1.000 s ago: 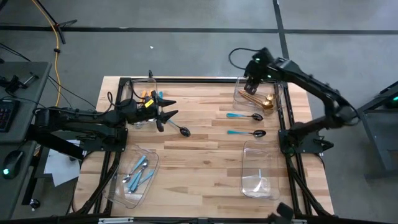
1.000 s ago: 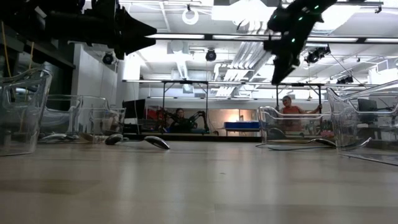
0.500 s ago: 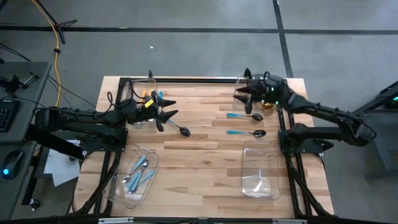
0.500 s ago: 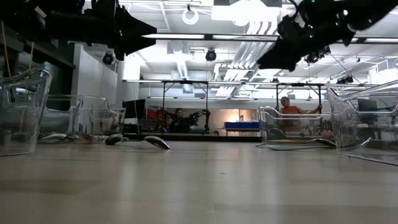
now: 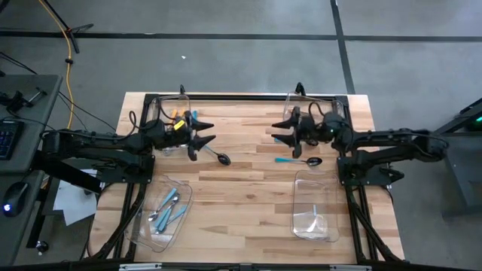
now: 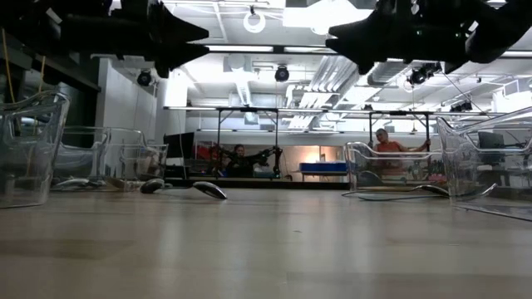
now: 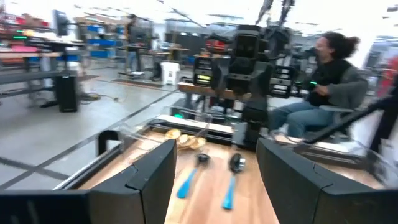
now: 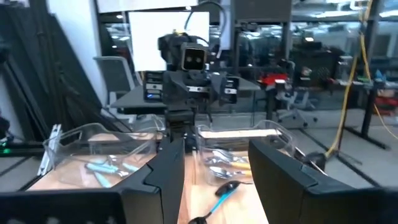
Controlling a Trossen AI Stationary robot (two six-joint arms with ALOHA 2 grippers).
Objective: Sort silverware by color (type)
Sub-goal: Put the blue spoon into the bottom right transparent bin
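My left gripper (image 5: pixel 208 131) hovers open over the table's left half, pointing level toward the right. My right gripper (image 5: pixel 274 132) hovers open opposite it, pointing level toward the left. Neither has anything between its fingers. A black spoon (image 5: pixel 218 156) lies flat on the wood under the left gripper. Two teal-handled black spoons (image 7: pixel 189 177) (image 5: pixel 298 159) lie flat, one under the right gripper and one just on its near side. Gold pieces (image 7: pixel 183 138) lie in the far right bin. Orange-handled pieces (image 8: pixel 230 163) fill the far left bin, and light-blue-handled ones (image 5: pixel 167 205) the near left bin.
Four clear plastic bins stand at the table's corners: far left (image 5: pixel 162 113), near left (image 5: pixel 154 233), far right (image 5: pixel 339 113), near right (image 5: pixel 315 207). Bare wood lies between the two grippers. People sit in the room beyond the table.
My right gripper has risen from above the far right bin and moved toward the table's middle. It has tipped from pointing down to pointing level at the left arm, its fingers still apart.
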